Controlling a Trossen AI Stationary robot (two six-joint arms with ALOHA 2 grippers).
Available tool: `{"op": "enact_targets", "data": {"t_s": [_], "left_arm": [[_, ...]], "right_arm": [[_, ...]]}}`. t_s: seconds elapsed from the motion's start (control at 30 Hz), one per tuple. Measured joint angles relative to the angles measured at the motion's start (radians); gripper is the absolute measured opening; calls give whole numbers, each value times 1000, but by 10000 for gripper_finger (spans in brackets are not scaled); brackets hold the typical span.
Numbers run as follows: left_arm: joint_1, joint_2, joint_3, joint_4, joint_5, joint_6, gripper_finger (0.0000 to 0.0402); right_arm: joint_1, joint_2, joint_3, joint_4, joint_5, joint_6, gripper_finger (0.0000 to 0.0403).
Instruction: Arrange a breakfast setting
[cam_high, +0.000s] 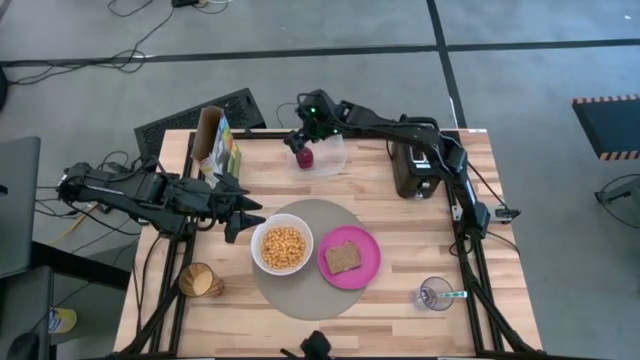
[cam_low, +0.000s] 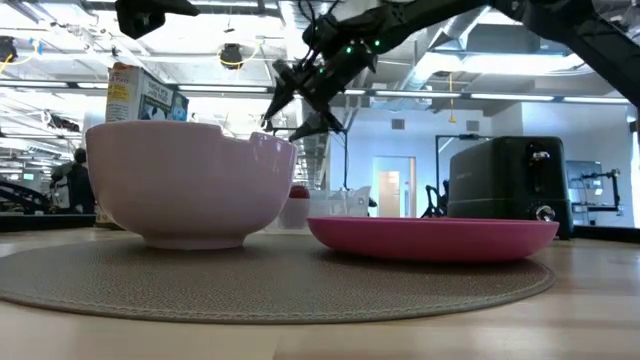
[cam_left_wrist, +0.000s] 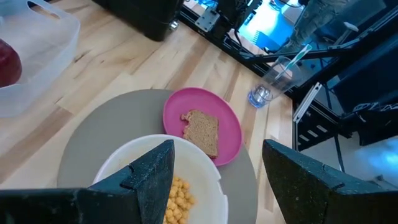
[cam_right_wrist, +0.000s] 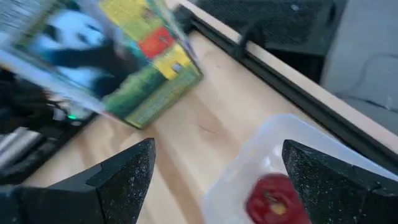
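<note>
Small red apple (cam_right_wrist: 276, 199) sits in clear plastic tub (cam_high: 331, 153); right gripper (cam_high: 303, 137), jaws apart, probably risks snagging the wall. Left gripper (cam_left_wrist: 214, 177) jaws apart, empty.

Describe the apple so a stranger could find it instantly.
Start at the black toaster on the table's far edge. Beside it sits a clear plastic tub, under the open right gripper. The small red apple lies inside, the only red, round thing there.
</note>
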Motion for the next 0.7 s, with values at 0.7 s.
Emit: {"op": "enact_targets", "data": {"t_s": [0.7], "left_arm": [[0,2,0,-15,-35,-2,229]], "right_arm": [[7,146,0,-181,89,-23,375]]}}
